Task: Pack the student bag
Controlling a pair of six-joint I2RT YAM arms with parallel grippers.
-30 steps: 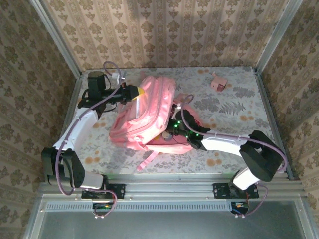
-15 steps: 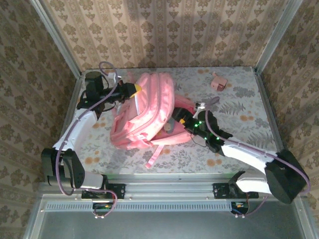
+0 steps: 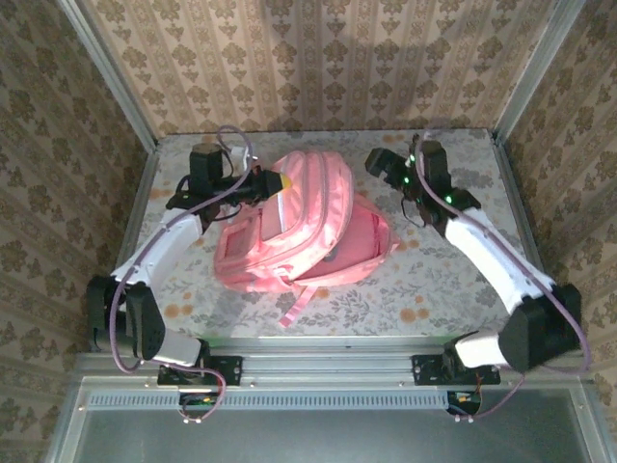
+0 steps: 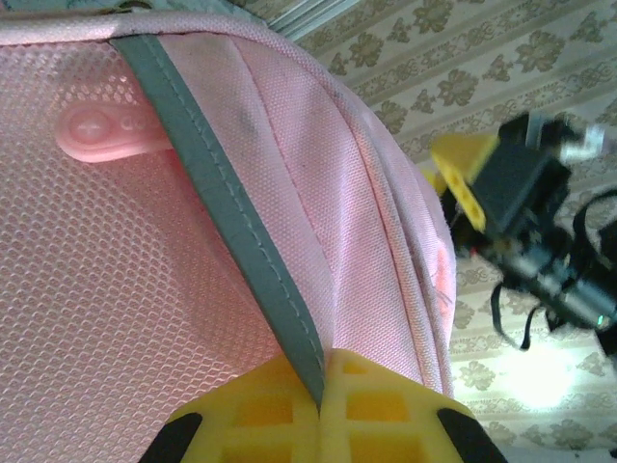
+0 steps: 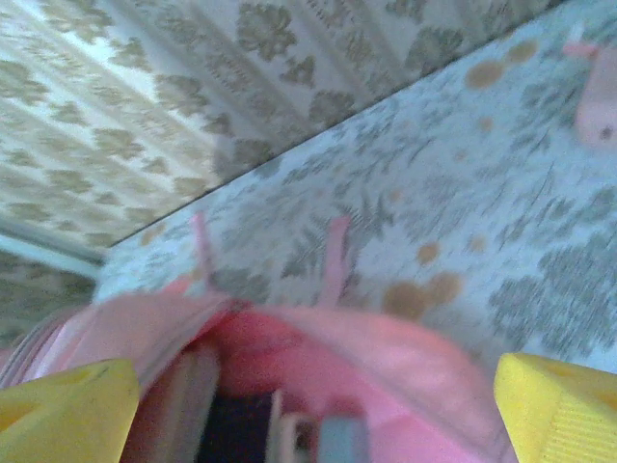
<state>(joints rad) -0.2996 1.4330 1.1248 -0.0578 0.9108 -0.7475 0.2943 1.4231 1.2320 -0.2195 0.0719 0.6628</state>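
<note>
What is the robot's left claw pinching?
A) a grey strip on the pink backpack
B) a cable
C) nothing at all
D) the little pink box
A: in the left wrist view the left gripper has its yellow jaws shut together on the grey strip sewn across the backpack.

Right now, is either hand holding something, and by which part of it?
The left hand is shut on the student bag, pinching the grey band sewn on its pink fabric. The right hand is open and holds nothing.
</note>
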